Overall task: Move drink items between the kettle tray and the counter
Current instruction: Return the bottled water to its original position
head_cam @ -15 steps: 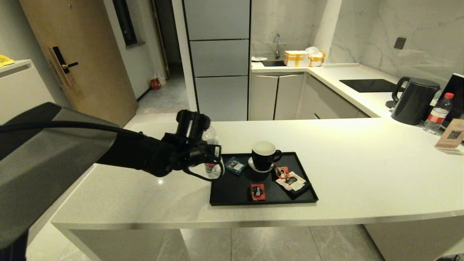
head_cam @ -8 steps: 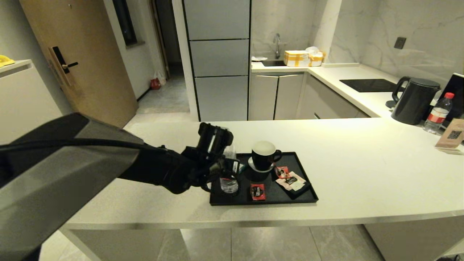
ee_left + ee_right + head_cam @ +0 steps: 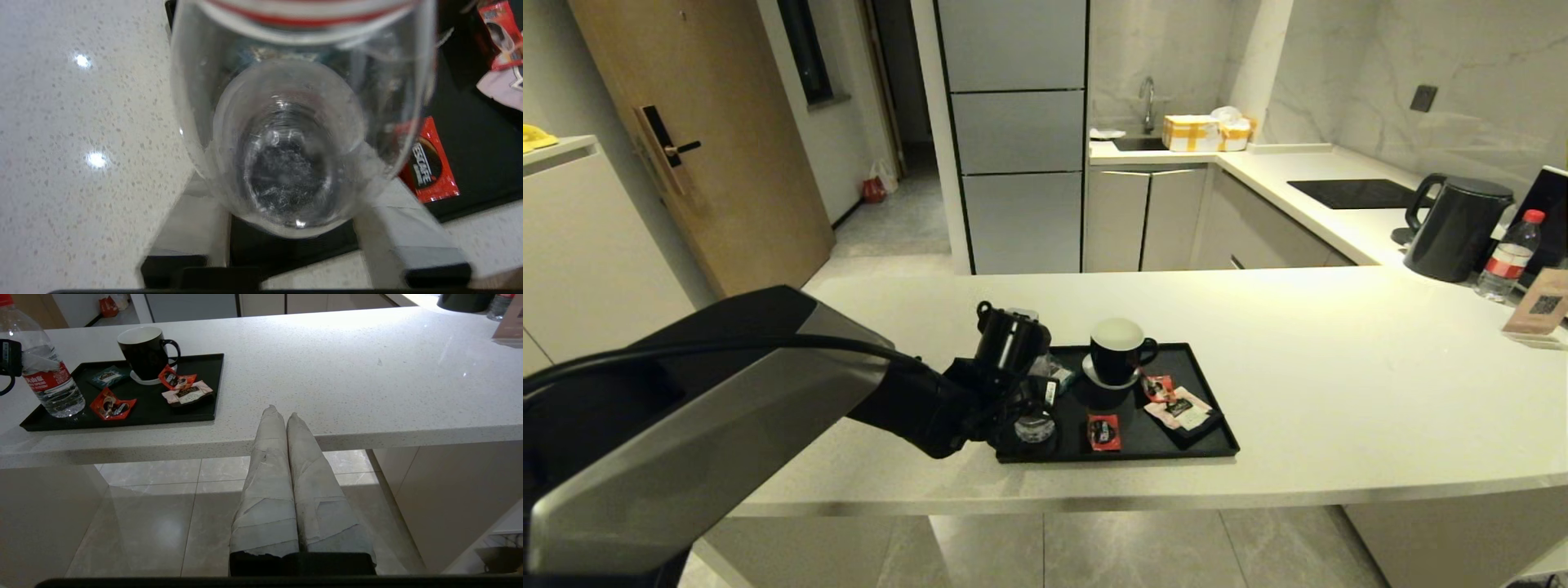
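Your left gripper [image 3: 1036, 402] holds the water bottle [image 3: 51, 381] upright, its base at the tray's [image 3: 1176, 451] near left corner, just beside the red sachet [image 3: 1103, 431]. Release straight down. Your right gripper [image 3: 286, 418], fingers together, is parked just past the counter [image 3: 1339, 392] edge.

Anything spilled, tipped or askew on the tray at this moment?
Nothing spilled. The water bottle stands upright at the tray's near-left corner, held by the left pincer. Only a pink sachet looks askew, propped on the right rim. The right pincer idles just past the counter edge.
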{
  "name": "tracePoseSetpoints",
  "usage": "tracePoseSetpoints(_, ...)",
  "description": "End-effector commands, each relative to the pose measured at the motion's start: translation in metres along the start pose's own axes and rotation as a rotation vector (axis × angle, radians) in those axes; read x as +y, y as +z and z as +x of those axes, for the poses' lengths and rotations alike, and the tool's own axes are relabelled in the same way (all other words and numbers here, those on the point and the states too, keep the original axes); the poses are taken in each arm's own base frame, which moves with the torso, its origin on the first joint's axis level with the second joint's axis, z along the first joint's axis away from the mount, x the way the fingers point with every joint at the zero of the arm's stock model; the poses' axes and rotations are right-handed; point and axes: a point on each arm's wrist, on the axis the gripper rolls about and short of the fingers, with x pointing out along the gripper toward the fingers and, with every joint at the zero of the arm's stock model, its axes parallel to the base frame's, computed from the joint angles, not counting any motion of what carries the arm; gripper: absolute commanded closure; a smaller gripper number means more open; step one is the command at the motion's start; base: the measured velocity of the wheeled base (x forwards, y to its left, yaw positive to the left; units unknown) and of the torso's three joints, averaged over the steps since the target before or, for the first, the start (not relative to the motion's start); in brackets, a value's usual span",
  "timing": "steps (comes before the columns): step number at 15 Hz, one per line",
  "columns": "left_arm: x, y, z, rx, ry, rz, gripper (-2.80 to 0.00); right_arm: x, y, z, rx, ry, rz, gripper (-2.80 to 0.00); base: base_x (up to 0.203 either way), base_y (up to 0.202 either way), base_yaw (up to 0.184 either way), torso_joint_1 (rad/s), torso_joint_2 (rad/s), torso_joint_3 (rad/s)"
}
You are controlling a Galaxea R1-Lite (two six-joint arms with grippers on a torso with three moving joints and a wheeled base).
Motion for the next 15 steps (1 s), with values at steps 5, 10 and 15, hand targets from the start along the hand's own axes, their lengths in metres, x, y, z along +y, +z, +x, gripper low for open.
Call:
tracePoseSetpoints(5, 0.003, 0.001, -0.01, 0.002, 0.003, 0.007, -2.8, 0.0, 0.0, 0.0, 0.002, 0.0, 0.0, 0.0, 0.0, 0.0, 0.0, 0.0, 0.0, 0.0)
tracePoseSetpoints(10, 0.012, 0.004, -0.042, -0.003, -0.001, -0.001, -2.8, 0.0, 0.0, 0.0, 0.002, 0.0, 0.0, 0.0, 0.0, 0.0, 0.0, 0.0, 0.0, 0.0)
tracePoseSetpoints(15, 0.028, 0.007, -0.11, -0.037, -0.024, -0.01, -2.8, 0.0, 0.0, 0.0, 0.002, 0.0, 0.0, 0.0, 0.0, 0.0, 0.0, 0.0, 0.0, 0.0)
